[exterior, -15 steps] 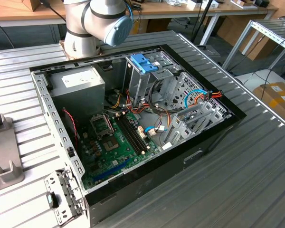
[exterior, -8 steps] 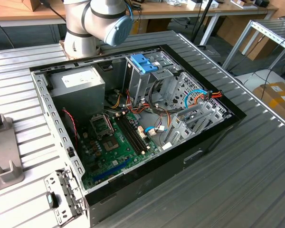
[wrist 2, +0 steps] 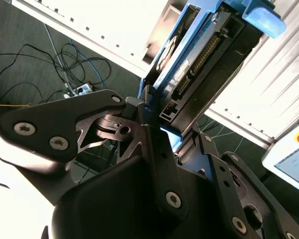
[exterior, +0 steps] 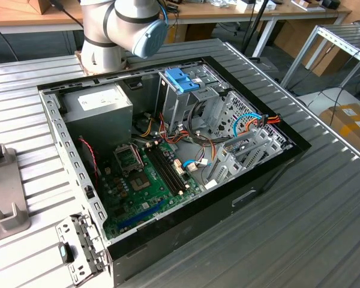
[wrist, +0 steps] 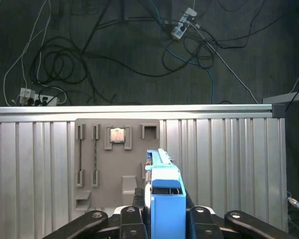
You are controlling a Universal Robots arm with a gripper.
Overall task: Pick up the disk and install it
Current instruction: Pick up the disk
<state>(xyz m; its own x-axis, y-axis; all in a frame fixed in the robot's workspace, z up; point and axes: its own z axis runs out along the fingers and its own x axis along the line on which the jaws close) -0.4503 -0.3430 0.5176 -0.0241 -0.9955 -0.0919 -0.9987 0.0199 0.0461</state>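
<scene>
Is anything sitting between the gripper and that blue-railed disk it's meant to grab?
Nothing visible does: in the second wrist view the gripper is shut directly on the disk.

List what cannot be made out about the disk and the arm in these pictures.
Exterior view: the arm is cut off by the top edge past its lower joints.
Second wrist view: the disk's gripped end is hidden behind the fingers.
First wrist view: the disk's blue tab hides its body; the bottom edge cuts the fingers.
</scene>
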